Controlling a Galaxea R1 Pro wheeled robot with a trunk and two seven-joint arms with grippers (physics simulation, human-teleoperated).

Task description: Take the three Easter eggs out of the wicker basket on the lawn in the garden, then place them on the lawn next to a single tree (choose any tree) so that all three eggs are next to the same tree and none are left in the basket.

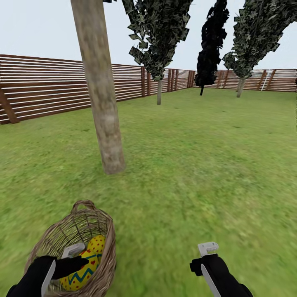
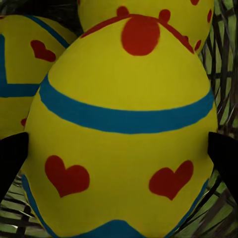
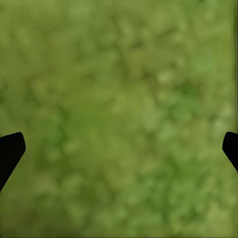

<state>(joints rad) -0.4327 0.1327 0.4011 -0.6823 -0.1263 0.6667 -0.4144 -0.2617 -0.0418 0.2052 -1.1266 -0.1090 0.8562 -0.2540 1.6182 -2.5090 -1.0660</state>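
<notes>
A fenced garden: lawn [image 1: 198,165], slatted wooden fence [image 1: 45,86], trees [image 1: 99,90] under open sky.

Left tool [image 1: 62,264] closed on an egg — right tool [image 1: 206,264] spread

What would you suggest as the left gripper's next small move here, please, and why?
Probably lift the left gripper with the yellow egg with red hearts and a blue band: its fingertips flank that egg inside the brown wicker basket, apparently already closed.

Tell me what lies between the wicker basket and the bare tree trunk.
Only bare lawn lies between the wicker basket and the tree trunk, as the head view shows.
</notes>
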